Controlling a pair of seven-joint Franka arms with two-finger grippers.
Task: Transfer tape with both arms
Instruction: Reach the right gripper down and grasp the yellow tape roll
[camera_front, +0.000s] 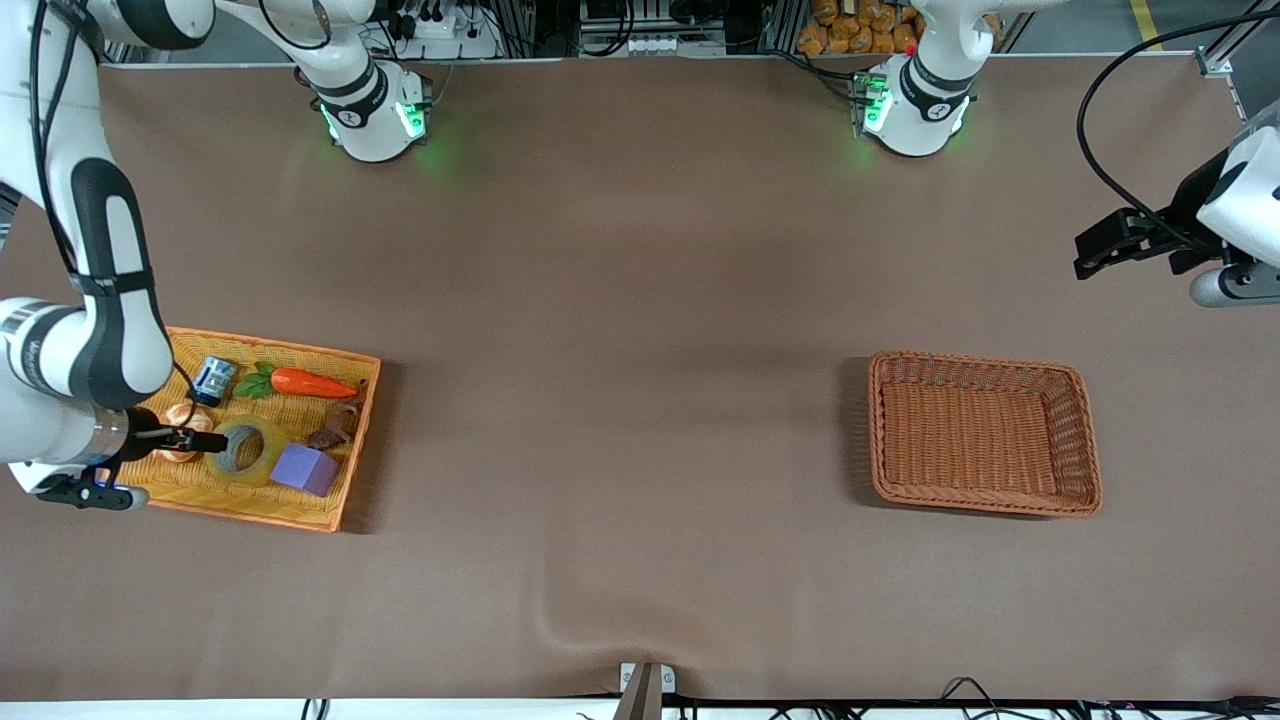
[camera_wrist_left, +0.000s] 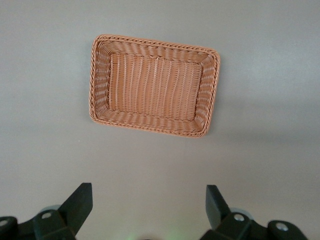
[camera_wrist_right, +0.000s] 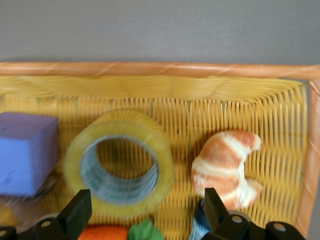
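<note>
Even, bright overhead light leaves soft shadows beside the tray (camera_front: 352, 440) and basket (camera_front: 985, 365). The right wrist view is blurred, especially the tape (camera_wrist_right: 119, 162) and cube (camera_wrist_right: 25, 150). Green base lights tint the table (camera_front: 640, 300) nearby.

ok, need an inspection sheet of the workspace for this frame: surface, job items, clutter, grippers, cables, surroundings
Surface: brown table cover, with a ripple at the edge nearest the front camera.
Job's things: tape lies flat in the yellow tray at the right arm's end; the brown basket at the left arm's end holds nothing.
Clutter: in the tray, a purple cube beside the tape, a carrot, a blue can, a croissant and a dark brown item.
Grippers: right gripper open, low over the tray at the tape's rim; left gripper open, waiting up above the table by the basket.
Cables: black cable looping to the left arm.
Surroundings: both arm bases lit green; racks and cables past the table.
</note>
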